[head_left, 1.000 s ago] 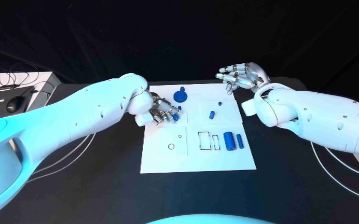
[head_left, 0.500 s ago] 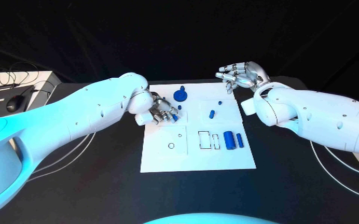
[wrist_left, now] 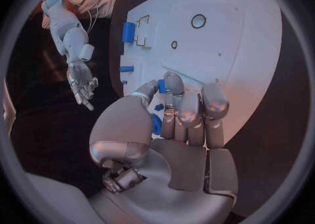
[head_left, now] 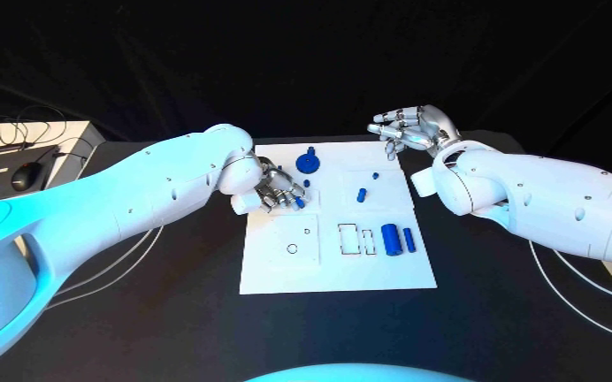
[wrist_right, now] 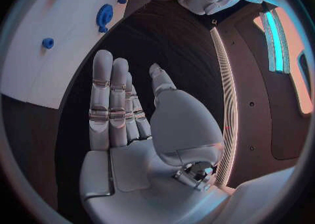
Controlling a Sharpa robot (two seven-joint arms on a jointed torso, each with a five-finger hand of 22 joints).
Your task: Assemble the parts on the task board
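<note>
Blue parts: several lie on the white task board (head_left: 334, 267); a small part (head_left: 294, 198) sits among the left hand's fingertips, a round disc part (head_left: 308, 164) near the board's far edge, a short peg (head_left: 363, 194) towards the board's middle, and two cylinders (head_left: 398, 240) side by side near its right edge.
Left hand (head_left: 271, 189): over the board's left edge, fingers curled round the small blue part, apparently pinching it.
Right hand (head_left: 410, 129): beyond the board's far right corner, off the board, fingers apart, holding nothing.
Change: almost none over the last second; the left hand has crept slightly towards the board's middle, the right has stayed put. I judge the pick finished and the carry to a slot barely begun.
Left wrist view: shows blue pieces (wrist_left: 159, 86) between thumb and fingers, which the head view leaves unclear, and round holes (wrist_left: 197, 21) in the board beyond.
Right wrist view: shows the bare palm (wrist_right: 134, 129) and straight fingers, confirming it is empty.
</note>
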